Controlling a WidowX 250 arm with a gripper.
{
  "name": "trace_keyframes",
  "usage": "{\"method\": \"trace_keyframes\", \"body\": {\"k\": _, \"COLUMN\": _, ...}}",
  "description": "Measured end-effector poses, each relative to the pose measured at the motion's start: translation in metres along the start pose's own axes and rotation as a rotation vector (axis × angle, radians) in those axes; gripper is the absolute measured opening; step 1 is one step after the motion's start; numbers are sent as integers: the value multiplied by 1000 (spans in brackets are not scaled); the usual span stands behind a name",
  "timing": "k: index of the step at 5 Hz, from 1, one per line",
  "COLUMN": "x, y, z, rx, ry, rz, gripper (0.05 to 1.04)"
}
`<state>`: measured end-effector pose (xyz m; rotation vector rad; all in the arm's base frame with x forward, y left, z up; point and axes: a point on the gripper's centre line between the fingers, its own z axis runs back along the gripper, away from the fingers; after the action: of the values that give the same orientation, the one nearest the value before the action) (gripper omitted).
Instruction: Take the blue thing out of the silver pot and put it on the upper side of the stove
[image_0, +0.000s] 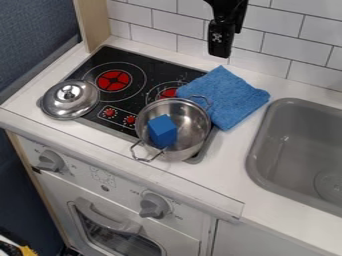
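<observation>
Block in silver pot, below, well apart from arm.

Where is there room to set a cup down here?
The rear-left burner looks open, between the lid and tiled wall; so does the white counter between pot and sink. It's crowded where pot and blue cloth meet, with the gripper hanging behind them.

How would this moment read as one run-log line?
gripper: in front of tiled wall; blue block: inside silver pot; pot: on stove; lid: at stove's left edge; cloth: beside pot; removal: not yet done
</observation>
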<state>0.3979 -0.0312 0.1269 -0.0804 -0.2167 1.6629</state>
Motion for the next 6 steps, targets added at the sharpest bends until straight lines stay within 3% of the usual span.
{"method": "trace_keyframes", "body": {"k": 1, "x": 0, "y": 6, "z": -16, "rx": 45, "ry": -10, "rz": 4, "gripper": 999}}
{"method": "trace_keyframes", "body": {"k": 2, "x": 5, "y": 15, "z": -17, "rx": 58, "ry": -31, "rz": 38, "gripper": 999}}
{"method": "trace_keyframes", "body": {"k": 3, "x": 17, "y": 32, "z": -2, "rx": 42, "ry": -1, "rz": 135, "gripper": 999}}
{"method": "trace_keyframes", "body": {"k": 4, "x": 34, "y": 59, "z": 10, "rx": 32, "ry": -39, "rz": 280, "gripper": 998}}
{"method": "trace_keyframes", "body": {"k": 6, "x": 35, "y": 109, "z": 2, "rx": 75, "ry": -77, "rz": 523, "gripper": 999}}
